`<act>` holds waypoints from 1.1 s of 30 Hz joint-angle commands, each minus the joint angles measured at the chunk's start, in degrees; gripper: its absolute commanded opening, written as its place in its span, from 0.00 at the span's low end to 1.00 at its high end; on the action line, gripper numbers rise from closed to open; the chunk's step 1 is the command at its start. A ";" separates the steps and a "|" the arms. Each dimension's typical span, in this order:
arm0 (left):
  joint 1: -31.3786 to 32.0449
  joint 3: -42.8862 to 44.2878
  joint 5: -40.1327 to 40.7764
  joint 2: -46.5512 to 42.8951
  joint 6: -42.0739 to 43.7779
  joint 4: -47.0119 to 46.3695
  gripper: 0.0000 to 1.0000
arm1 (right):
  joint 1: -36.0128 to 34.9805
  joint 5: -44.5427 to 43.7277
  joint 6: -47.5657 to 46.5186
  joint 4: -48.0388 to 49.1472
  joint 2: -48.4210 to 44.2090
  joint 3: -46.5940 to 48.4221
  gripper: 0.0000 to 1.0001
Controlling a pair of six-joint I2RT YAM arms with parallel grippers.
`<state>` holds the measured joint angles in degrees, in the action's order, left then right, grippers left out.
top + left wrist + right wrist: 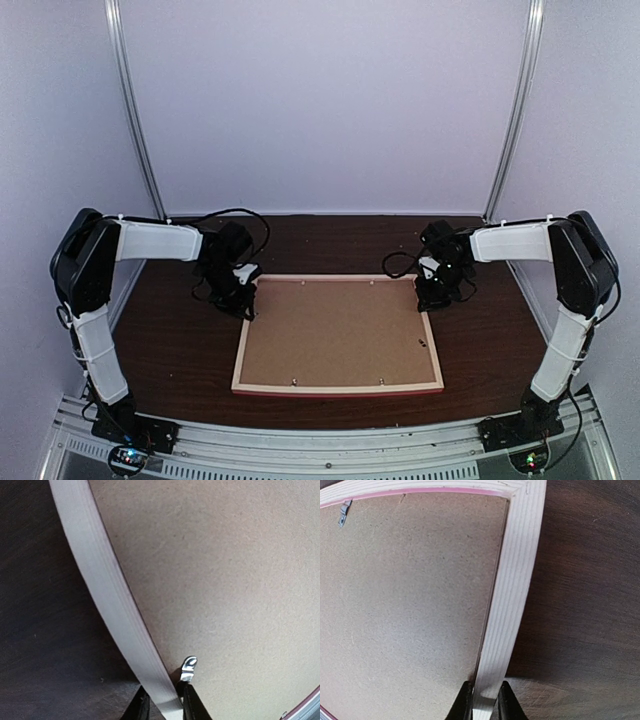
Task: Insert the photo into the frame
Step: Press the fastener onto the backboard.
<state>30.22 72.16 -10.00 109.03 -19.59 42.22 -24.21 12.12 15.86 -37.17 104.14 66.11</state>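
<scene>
At the lower left of the top view the left arm [155,242] rises from its base, bends at a black elbow by the left edge and runs its white forearm rightward. Its wrist tips down so that the left hand [245,303] meets the upper left corner of the large rectangular picture frame with a pale wood back and thin pink rim [340,386]. In the left wrist view the black fingers [192,705] stand on either side of the frame's pale rail and pinch it. A small metal clip [189,667] sits just inside that rail.

The frame lies face down in the middle of the view, flat on the dark brown wooden worktop [170,350]. A plain brown cardboard backing board [335,335] fills its opening. A sliver of pink shows along its lower edge.

On the right, the right arm [510,242] mirrors the left: base at the lower right, black elbow by the right edge, white forearm reaching leftward. The right hand [435,298] comes down on the frame's upper right corner. In the right wrist view its fingers [465,702] are closed on the striped wooden side rail, one on each face.

A silver metal rail [320,440] carries both bases along the bottom. A pale lilac wall [320,100] fills the top, between two slanted metal uprights [135,110].
</scene>
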 commanded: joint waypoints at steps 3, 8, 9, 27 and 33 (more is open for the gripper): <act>-0.95 -2.55 4.88 -1.24 -2.38 -8.51 0.12 | -0.31 1.71 -3.12 0.56 2.98 -2.45 0.13; -0.95 -5.20 3.94 -4.90 -4.72 -14.20 0.07 | -0.31 1.69 -3.16 0.74 3.00 -2.55 0.13; -0.95 -4.94 3.43 -5.05 -4.75 -14.08 0.11 | -0.31 1.68 -3.12 0.78 2.99 -2.64 0.13; -0.99 2.28 7.97 0.23 -4.61 -7.24 0.48 | -0.31 2.02 -2.94 1.55 3.40 -3.31 0.13; -0.95 3.34 8.79 1.46 -3.50 -4.56 0.48 | -0.31 1.90 -2.88 1.66 3.45 -3.44 0.13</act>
<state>29.61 74.02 -2.76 109.38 -24.29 35.05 -24.01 12.78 16.36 -35.77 104.14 65.63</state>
